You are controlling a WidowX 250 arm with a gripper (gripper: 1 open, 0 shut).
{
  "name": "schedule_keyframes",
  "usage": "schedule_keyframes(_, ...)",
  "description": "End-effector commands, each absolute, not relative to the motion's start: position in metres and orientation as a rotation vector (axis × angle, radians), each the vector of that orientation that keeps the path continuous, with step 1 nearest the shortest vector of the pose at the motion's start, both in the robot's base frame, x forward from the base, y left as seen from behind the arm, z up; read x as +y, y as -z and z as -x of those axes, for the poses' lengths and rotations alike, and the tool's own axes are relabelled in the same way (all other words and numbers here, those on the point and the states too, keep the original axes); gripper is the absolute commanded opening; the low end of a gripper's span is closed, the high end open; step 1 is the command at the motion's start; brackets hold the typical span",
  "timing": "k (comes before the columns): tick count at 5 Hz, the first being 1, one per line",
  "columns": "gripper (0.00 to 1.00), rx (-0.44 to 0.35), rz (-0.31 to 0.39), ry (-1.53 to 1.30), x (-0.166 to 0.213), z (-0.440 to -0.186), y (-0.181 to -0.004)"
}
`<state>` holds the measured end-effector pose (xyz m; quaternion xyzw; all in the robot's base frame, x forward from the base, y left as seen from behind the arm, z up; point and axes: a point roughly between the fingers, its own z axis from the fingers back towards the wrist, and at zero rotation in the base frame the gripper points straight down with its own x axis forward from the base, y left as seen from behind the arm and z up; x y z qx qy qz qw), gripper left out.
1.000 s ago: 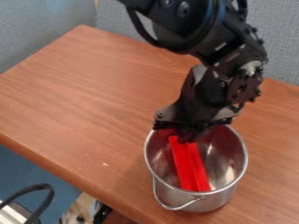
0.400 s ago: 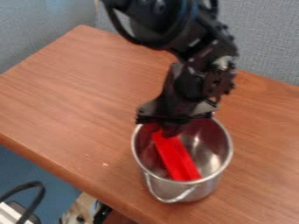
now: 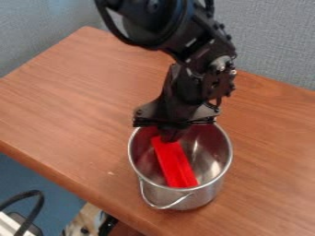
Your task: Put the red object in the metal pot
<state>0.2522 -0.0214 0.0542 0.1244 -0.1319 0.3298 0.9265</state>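
Since a second ago the metal pot [image 3: 180, 173] and our arm have slid left along the worktop [image 3: 74, 88], the red object [image 3: 172, 166] leaning inside with our jaws clamped on its top, so we next release and lift clear.

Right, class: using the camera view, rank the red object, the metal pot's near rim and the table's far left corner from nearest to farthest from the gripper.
1. Red object, held at the gripper, inside the pot.
2. Metal pot's near rim, below it.
3. Table's far left corner, at upper left.
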Motion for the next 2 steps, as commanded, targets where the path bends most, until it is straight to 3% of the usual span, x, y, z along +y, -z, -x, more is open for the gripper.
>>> schedule_keyframes(1,0.0,-0.278,-0.244,-0.632,-0.0242,-0.2467,-0.0667)
schedule_keyframes(2,0.0,-0.27,-0.235,-0.596,-0.0285,-0.2465,-0.0705)
